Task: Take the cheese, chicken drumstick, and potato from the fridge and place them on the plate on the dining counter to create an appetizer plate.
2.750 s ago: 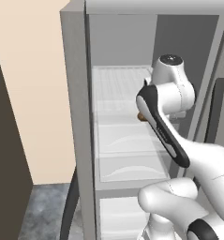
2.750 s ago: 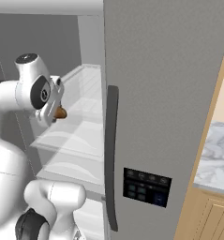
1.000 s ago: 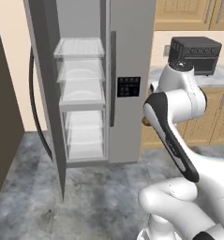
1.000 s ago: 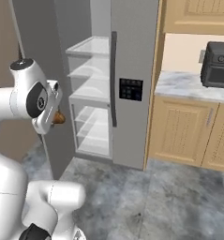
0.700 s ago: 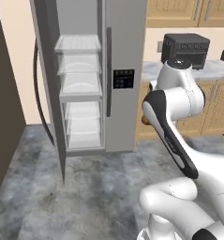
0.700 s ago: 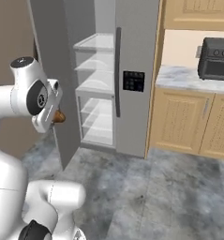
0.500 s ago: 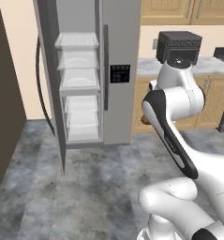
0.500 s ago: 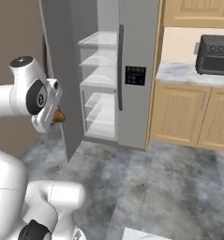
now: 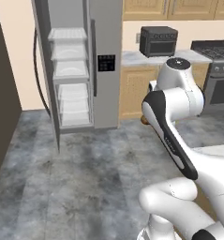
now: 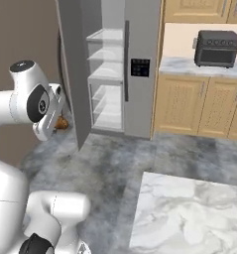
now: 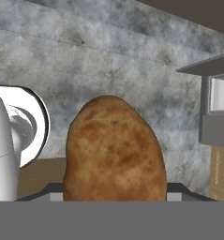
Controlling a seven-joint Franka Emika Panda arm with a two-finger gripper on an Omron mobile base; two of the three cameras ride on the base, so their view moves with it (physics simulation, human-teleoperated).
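Note:
My gripper point(image 11: 114, 193) is shut on the potato point(image 11: 114, 150), a medium-brown oval lump that stands large in the hand view. In the right base view the potato point(image 10: 62, 123) peeks out beside the hand at the left, held above the floor. The fridge point(image 10: 140, 39) stands open well ahead, its white shelves point(image 9: 69, 70) bare. A corner of the dining counter point(image 10: 189, 213) with its marble top lies at the lower right. The plate, the cheese and the chicken drumstick are out of view.
A black toaster oven point(image 10: 216, 48) sits on the wall counter point(image 9: 132, 57) right of the fridge, above light wood cabinets point(image 10: 194, 106). A stove point(image 9: 216, 51) stands further right. Grey stone floor point(image 9: 85, 178) stretches between me and the fridge.
The whole picture has shifted: the base has backed away from the fridge and turned right, bringing the wall counter, stove and dining counter into view. The potato stays in the gripper.

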